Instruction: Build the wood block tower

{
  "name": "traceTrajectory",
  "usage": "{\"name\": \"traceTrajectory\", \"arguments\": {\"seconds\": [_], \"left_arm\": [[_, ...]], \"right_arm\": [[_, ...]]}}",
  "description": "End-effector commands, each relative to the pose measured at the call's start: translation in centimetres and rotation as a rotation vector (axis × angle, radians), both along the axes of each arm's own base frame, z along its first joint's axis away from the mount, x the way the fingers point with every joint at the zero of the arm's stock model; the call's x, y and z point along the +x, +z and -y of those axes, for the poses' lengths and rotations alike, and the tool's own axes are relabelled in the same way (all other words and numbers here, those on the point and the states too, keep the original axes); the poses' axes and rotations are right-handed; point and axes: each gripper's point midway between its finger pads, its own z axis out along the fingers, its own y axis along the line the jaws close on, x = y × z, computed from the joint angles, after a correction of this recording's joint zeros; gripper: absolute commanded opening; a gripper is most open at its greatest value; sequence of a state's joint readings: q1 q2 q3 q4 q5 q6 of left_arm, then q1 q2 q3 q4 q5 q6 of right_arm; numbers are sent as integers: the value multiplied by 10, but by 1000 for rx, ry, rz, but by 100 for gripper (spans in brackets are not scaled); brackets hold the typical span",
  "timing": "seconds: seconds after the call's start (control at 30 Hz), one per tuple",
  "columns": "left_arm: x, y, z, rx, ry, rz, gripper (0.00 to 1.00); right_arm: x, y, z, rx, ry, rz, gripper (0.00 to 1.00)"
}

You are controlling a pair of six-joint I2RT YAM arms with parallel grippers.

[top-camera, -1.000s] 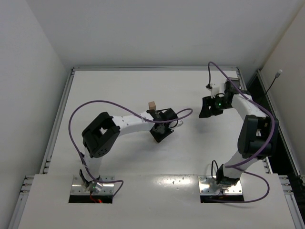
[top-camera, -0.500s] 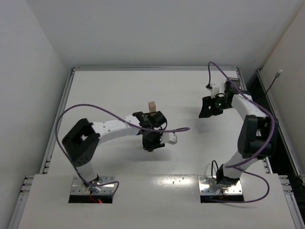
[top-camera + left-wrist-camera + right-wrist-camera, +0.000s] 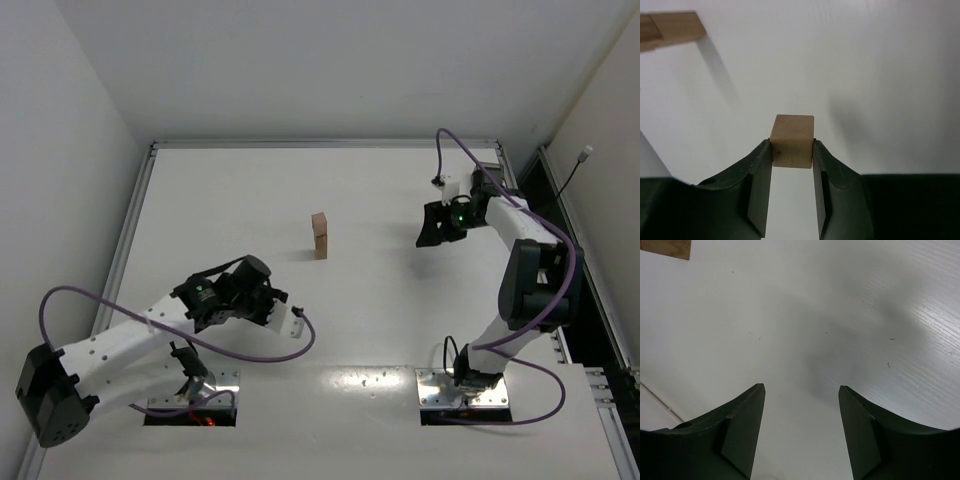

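Note:
The tower (image 3: 320, 236), a narrow column of tan wood blocks, stands alone mid-table; its end shows at the top left of the left wrist view (image 3: 672, 27). My left gripper (image 3: 792, 146) is shut on a small light-brown wood block (image 3: 792, 140), pinched between both fingertips above the white table. In the top view the left gripper (image 3: 263, 298) sits near and left of the tower, well apart from it, and its block is hidden there. My right gripper (image 3: 435, 228) hovers right of the tower. In its wrist view the right gripper (image 3: 800, 390) is open and holds nothing.
A tan wooden edge (image 3: 665, 247) shows at the top left corner of the right wrist view. The table (image 3: 230, 190) is white with a metal rail round its rim (image 3: 130, 230). Purple cables trail from both arms.
My left arm has swung back from beside the tower toward the near left, still shut on the block. The tower now stands uncovered. The right arm has not moved.

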State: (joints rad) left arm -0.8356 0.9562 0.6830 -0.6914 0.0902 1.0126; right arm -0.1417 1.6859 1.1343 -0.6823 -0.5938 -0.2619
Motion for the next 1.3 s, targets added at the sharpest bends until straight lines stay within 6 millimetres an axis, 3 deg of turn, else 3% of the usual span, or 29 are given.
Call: {"name": "traceTrajectory", "arguments": {"seconds": [0.0, 0.1, 0.17, 0.2, 0.27, 0.33, 0.37, 0.4, 0.43, 0.63, 0.77, 0.9, 0.93, 0.97, 1.1, 1.2, 1.27], "left_arm": [[35, 19, -19, 0, 9, 185, 0], [57, 29, -30, -51, 137, 208, 0], [69, 23, -36, -48, 216, 170, 0], [85, 34, -43, -68, 296, 176, 0], [99, 16, -51, -21, 352, 97, 0], [125, 25, -64, -42, 479, 69, 0], [132, 23, -62, -63, 495, 20, 0], [141, 3, -64, -38, 531, -64, 0], [157, 17, -62, -70, 567, -84, 0], [211, -9, -80, -239, 875, -440, 0], [215, -20, -88, -288, 915, -515, 0], [215, -46, -112, -174, 896, -520, 0], [206, -50, -117, -137, 885, -562, 0], [213, -44, -120, -137, 864, -559, 0], [215, -53, -130, -9, 705, -576, 0], [240, -47, -144, 49, 641, -491, 0], [244, -52, -149, 72, 602, -508, 0]], "right_arm": [[17, 18, -5, 28, 25, 71, 57], [17, 17, -3, 18, 21, 70, 57], [20, 18, -3, 18, 21, 71, 57], [18, 17, -3, 19, 21, 62, 57], [20, 16, -3, 20, 21, 59, 57], [22, 15, -3, 21, 21, 52, 57], [25, 19, -2, 19, 21, 62, 57], [25, 19, -2, 19, 21, 62, 57], [25, 19, -2, 19, 21, 62, 57], [22, 19, -1, 9, 17, 62, 57], [19, 17, 2, -9, 10, 58, 57], [19, 17, 2, -9, 10, 58, 57], [19, 13, 1, -8, 10, 48, 57], [22, 17, 0, -1, 14, 58, 57], [24, 14, 1, 1, 14, 50, 57], [22, 11, -1, 12, 17, 32, 57], [22, 11, -1, 12, 17, 32, 57]]}}
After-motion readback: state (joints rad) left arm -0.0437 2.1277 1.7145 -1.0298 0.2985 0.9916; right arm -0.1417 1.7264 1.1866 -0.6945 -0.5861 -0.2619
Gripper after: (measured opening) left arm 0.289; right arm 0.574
